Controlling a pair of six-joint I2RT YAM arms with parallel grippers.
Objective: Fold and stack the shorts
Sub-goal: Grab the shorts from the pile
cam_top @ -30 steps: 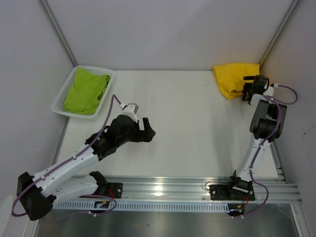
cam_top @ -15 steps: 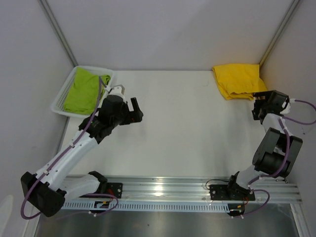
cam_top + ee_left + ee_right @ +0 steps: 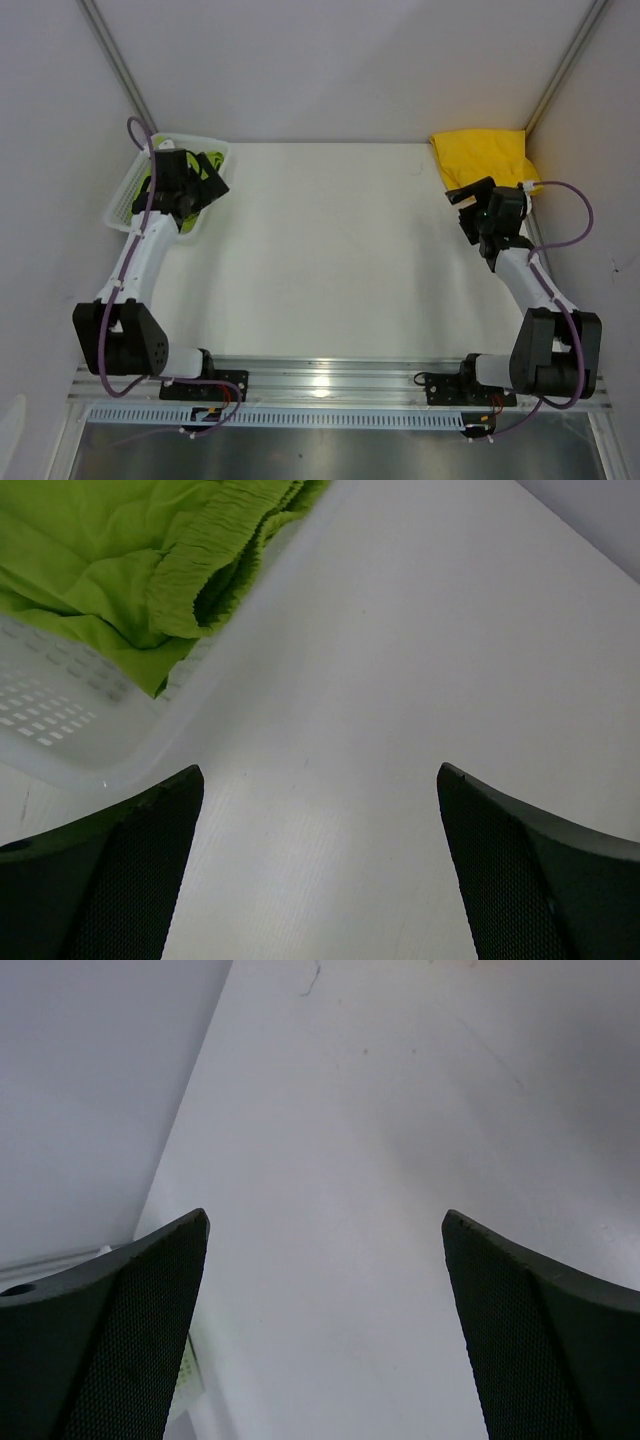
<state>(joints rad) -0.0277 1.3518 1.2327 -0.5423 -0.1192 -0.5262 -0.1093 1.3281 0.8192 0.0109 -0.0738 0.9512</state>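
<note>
The left gripper (image 3: 208, 172) hangs over the white plastic mesh basket (image 3: 120, 207) at upper left, jaws spread wide and empty. It seems poised to lift out the crumpled lime green cloth shorts (image 3: 110, 560) inside. The bright yellow cloth shorts (image 3: 485, 158) lie flattish in the upper right corner, with the right gripper (image 3: 466, 214), also spread and empty, just below.

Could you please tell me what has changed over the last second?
The left claw swung from the middle of the table to the far-left basket, by the green shorts. The right claw pulled back from the yellow shorts, then swung left beside their near edge. Both claws are open and empty; both shorts stayed put.
</note>
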